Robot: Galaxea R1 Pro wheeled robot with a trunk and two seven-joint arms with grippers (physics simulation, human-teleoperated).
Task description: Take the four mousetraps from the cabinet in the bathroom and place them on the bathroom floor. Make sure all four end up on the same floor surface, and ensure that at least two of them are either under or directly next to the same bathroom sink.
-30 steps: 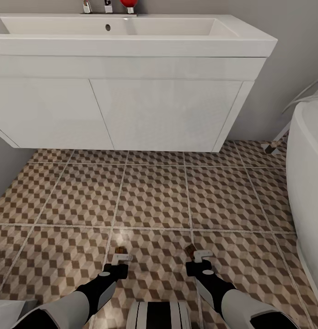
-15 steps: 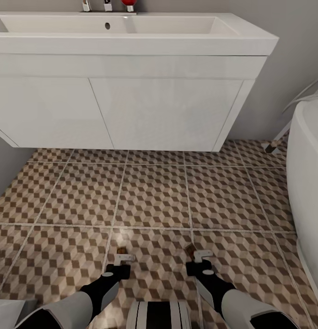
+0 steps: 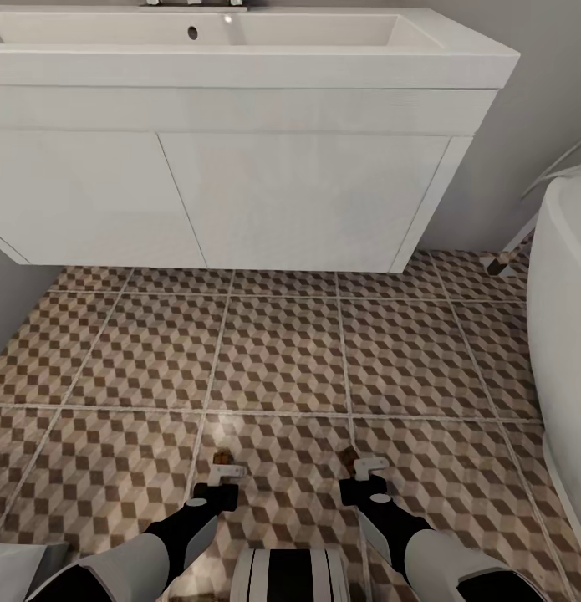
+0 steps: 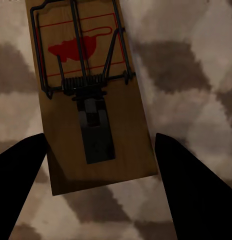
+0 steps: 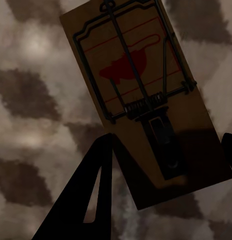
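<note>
1. Since a second earlier, the left arm had shifted slightly to the right and the left mousetrap (image 3: 223, 457) had moved with it. It was held in the left gripper (image 3: 226, 472). The head camera had also tilted, so the sink (image 3: 323, 58) sat higher in the head view.
2. Left gripper, state: holding the left mousetrap. Its jaws stood spread, one at each long edge of the board, which was held between them.
3. Right gripper (image 3: 369, 466), state: not determinable. Its fingers lay at both long edges of the right mousetrap (image 3: 349, 456), but grip or mere contact could not be told apart.
4. Judgement: neither trap appeared set down yet. Both were well short of the white unit (image 3: 298, 201) under the sink, so the "next to the sink" condition looked doubtful.
5. Head view supplied what the wrist views lacked: each trap's position relative to the sink and to the other.
6. Wrist views supplied what the head view lacked: the red mouse print, the wire spring, and jaw spacing against the board edges.
</note>
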